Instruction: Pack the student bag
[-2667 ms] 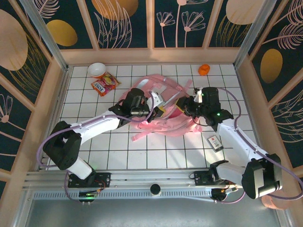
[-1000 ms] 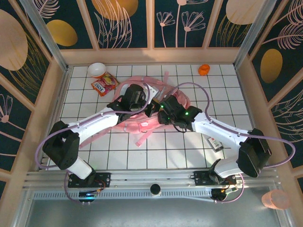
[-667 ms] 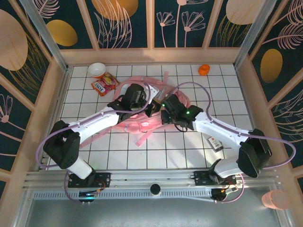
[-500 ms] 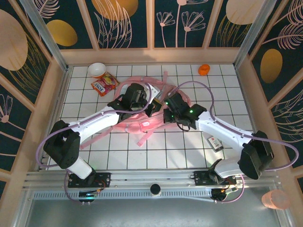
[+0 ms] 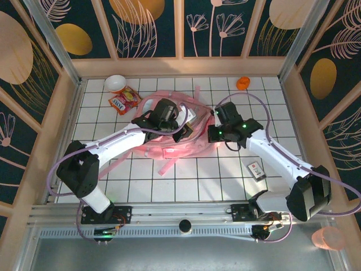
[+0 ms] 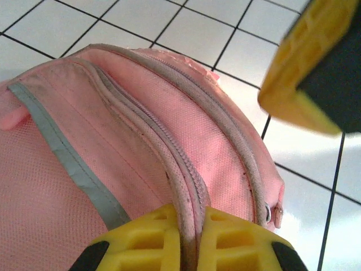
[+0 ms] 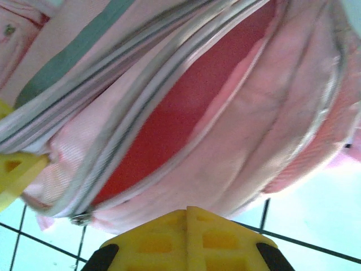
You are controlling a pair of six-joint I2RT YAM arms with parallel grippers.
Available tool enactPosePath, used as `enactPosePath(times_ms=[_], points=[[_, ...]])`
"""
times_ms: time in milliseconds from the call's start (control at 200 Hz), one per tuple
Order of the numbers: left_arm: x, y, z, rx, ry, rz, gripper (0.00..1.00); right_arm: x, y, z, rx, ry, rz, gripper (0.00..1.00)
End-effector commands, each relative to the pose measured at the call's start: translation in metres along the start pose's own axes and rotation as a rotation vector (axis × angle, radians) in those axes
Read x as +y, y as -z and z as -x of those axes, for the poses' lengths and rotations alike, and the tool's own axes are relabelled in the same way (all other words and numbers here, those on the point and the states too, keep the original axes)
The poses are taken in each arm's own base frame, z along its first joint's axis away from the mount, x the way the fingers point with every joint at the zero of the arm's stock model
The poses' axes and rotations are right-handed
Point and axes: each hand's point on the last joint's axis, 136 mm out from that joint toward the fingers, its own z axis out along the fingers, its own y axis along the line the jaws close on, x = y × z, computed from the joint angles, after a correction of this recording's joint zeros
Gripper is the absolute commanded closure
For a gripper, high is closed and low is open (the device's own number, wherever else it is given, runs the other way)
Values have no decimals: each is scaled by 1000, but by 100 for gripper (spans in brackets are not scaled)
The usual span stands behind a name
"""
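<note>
From above, the student bag (image 5: pixel 161 144) lies mid-table on the white tiles (image 5: pixel 186 180), and both arms meet over its right-hand part. Your left gripper (image 5: pixel 181 129) sits on top of the bag. Your right gripper (image 5: pixel 213 134) is at the bag's right edge. The snack packet (image 5: pixel 124 102) and the bowl (image 5: pixel 115 83) sit at the far left, apart from the bag.

In the left wrist view, the left gripper's jaws are clamped on the raised zip ridge (image 6: pixel 163 147), which runs straight down between the yellow fingers (image 6: pixel 141 243). That is your anchor. Hold it firm, and don't lift so high that the fabric drags off the table.

In the right wrist view, the pocket mouth gapes and shows red lining (image 7: pixel 186 107). The right gripper's jaws are fully closed just below the mouth's lower lip. I can't tell whether they pinch an edge of fabric, though it looks like nothing. To do this step well, you probably want the mouth wider. Take the near lip properly, draw it away from the left hold, and have the opening face up for whatever goes in.
</note>
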Motion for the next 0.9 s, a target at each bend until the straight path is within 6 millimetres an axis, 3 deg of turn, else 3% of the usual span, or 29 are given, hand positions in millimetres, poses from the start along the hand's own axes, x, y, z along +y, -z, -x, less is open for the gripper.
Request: enactPosePath(times_ms=[0, 110, 220, 300, 490, 891], points=[[-5, 1, -11, 47, -43, -36, 100, -5, 5, 5, 18, 54, 3, 100], [-5, 3, -9, 43, -28, -33, 100, 10, 5, 3, 35, 54, 91, 100], [-10, 3, 5, -2, 67, -72, 100, 35, 11, -2, -1, -2, 185, 71], [-17, 5, 18, -41, 166, -121, 100, 47, 15, -7, -35, -11, 190, 64], [-30, 11, 33, -92, 303, -208, 100, 54, 9, -17, -74, -24, 112, 61], [-29, 14, 42, -100, 310, -244, 100, 46, -13, -18, -81, 55, 18, 59]])
